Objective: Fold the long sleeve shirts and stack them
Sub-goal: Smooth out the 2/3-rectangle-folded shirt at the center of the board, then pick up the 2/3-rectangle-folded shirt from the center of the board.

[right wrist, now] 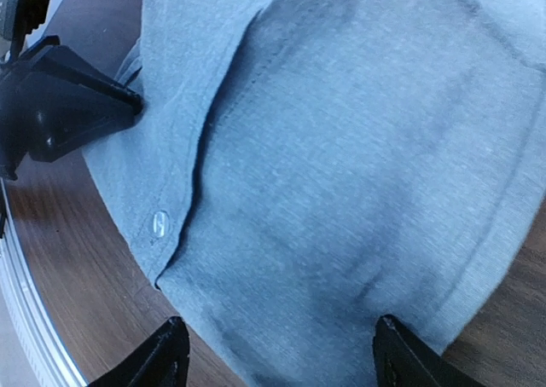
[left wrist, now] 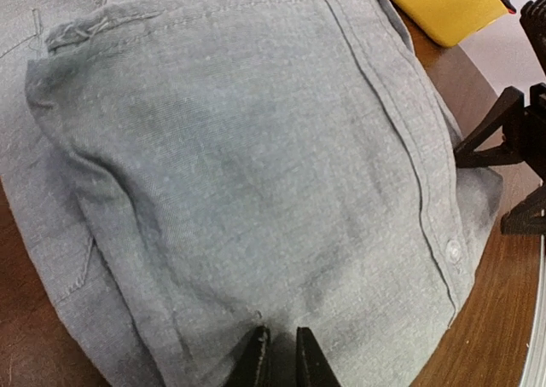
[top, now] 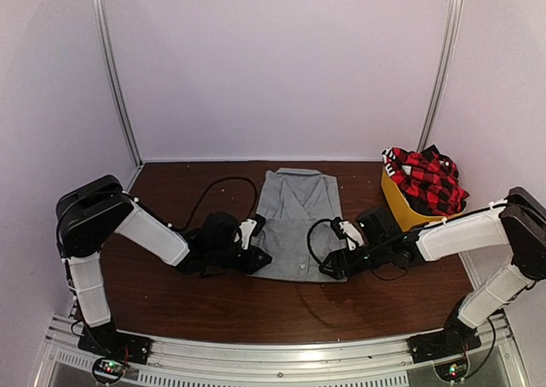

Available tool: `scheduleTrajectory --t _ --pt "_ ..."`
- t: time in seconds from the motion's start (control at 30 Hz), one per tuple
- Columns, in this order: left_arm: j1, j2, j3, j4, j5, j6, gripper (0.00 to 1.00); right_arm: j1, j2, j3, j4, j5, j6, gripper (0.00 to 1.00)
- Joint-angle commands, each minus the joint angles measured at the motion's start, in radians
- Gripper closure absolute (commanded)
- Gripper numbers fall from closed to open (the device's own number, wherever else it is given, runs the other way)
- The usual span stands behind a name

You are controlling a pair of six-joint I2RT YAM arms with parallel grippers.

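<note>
The left gripper (left wrist: 277,355) has its two black fingers almost together, over the near left edge of the grey shirt (top: 299,221). The right gripper (right wrist: 280,340) has its fingers spread wide over the shirt's near right hem. The shirt is soft woven cloth with stitched seams and lies in the middle of the table (top: 171,302). The left arm (top: 153,233) and right arm (top: 461,233) reach in low with their elbows bent. The red-and-black plaid shirt (top: 426,178) is heaped in the yellow tub (top: 403,206) near the table's right edge.
</note>
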Motion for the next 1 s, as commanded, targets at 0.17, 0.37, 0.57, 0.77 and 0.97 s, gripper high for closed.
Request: scheduleTrajectory --t 0.17,0.37,0.57,0.77,0.97 --pt "0.001 -0.118 -0.101 -0.001 -0.016 0.035 0.83 -0.005 -0.177 0.04 -0.236 0.134 -0.064 0.21" --pt "0.001 -0.281 -0.159 -0.051 -0.032 0.088 0.71 0.085 -0.228 -0.014 -0.254 0.188 -0.082 0.21" --pt "0.001 -0.435 -0.19 -0.145 -0.084 0.107 0.66 0.184 -0.206 0.01 -0.273 0.328 -0.099 0.24" --pt "0.001 -0.481 -0.179 -0.217 -0.104 0.123 0.66 0.246 -0.129 0.059 -0.29 0.416 -0.135 0.25" --pt "0.001 -0.494 -0.161 -0.268 -0.129 0.129 0.64 0.293 -0.01 0.103 -0.307 0.465 -0.164 0.28"
